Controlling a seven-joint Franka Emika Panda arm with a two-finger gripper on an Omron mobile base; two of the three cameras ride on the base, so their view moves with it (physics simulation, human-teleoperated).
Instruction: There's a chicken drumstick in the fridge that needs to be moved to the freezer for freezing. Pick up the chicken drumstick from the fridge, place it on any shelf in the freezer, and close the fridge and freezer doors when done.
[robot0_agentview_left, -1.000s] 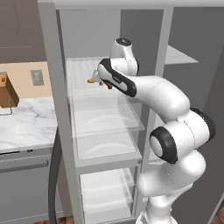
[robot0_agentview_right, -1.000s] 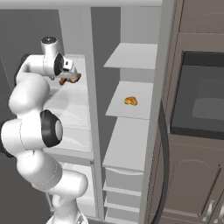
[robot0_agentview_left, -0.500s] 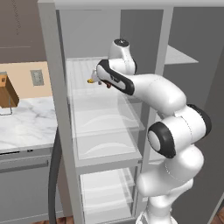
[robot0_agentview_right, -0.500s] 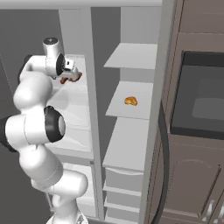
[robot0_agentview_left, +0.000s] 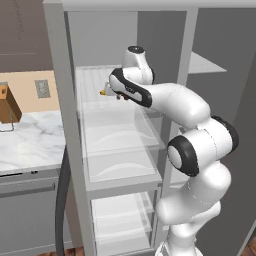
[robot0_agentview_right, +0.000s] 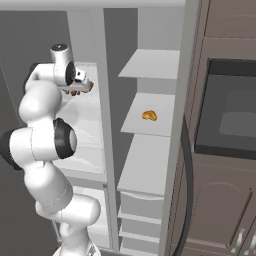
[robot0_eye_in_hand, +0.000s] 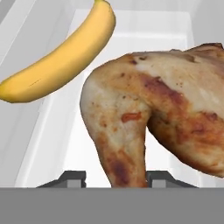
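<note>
chicken drumstick (robot0_eye_in_hand: 162, 118): browned, dark-mottled | banana (robot0_eye_in_hand: 61, 54): yellow | shelf (robot0_eye_in_hand: 57, 144): white

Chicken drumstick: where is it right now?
The chicken drumstick sits between the hand's fingertips in the hand view, above a white shelf, with a banana just beside it.

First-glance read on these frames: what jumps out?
In the hand view, the chicken drumstick looms large, its narrow end between the gripper tips, with a banana lying on the white shelf beyond. From the base cameras, the white arm reaches into the upper left compartment, while a small orange-brown item sits alone on a shelf in the right compartment.
</note>
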